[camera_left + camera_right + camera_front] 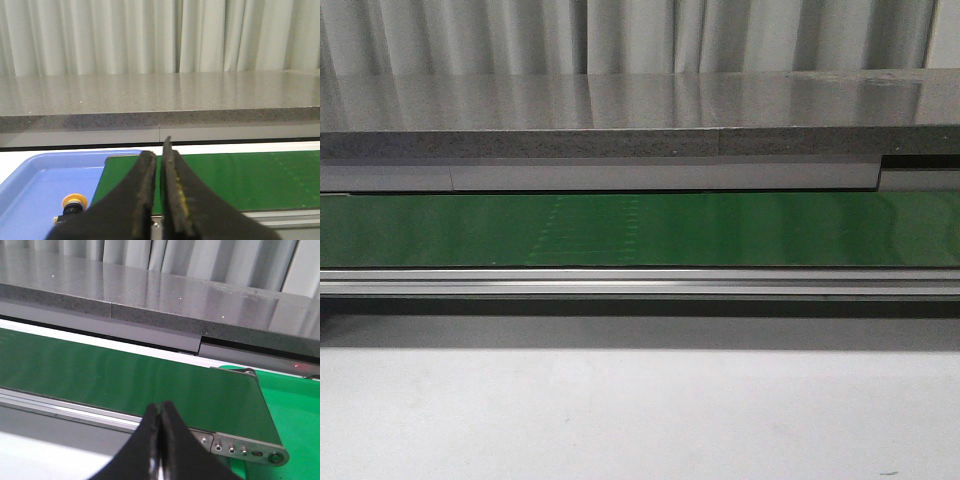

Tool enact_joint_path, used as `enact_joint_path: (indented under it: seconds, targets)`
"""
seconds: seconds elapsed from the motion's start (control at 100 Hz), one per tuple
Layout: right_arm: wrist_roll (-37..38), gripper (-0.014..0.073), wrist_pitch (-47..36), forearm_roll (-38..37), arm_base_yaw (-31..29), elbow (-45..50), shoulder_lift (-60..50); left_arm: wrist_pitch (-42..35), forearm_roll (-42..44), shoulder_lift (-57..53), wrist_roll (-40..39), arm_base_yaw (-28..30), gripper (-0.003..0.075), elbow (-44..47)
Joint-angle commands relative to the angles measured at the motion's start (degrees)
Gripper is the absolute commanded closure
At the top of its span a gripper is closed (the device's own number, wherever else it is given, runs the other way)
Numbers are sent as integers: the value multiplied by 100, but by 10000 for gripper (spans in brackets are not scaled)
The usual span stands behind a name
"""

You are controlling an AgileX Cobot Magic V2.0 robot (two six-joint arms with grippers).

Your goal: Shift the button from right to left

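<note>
**Spotter:** Closest to your left wrist camera is the left gripper [161, 197]. Its two dark fingers [142, 195] stand almost together with only a thin slit between them, and nothing sits in that slit.

**Operator:** And the button?

**Spotter:** You have the button [73, 206] lying in the blue tray [30, 175], just beside the end of the green conveyor belt [240, 177] and off the belt itself. Its yellow-orange cap faces up and its black body is partly hidden behind the left gripper.

**Operator:** Right side?

**Spotter:** Your right gripper [160, 440] is pressed fully together, fingertips touching, holding nothing. Beyond it runs the same belt, ending at a metal end bracket [245, 449], with a bright green surface [292, 415] past that end. Behind the belt you see the grey speckled counter [165, 297], then pale curtains [100, 35].
</note>
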Motion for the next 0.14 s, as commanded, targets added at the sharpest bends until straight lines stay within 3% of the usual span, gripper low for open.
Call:
enact_joint_path:
  seconds: [0.0, 0.13]
  targets:
    - [7, 662, -499, -16, 7, 0, -90, -509, -57, -209, -54, -52, 715, 233]
    - [7, 662, -499, -16, 7, 0, -90, -509, -57, -209, -54, -52, 715, 233]
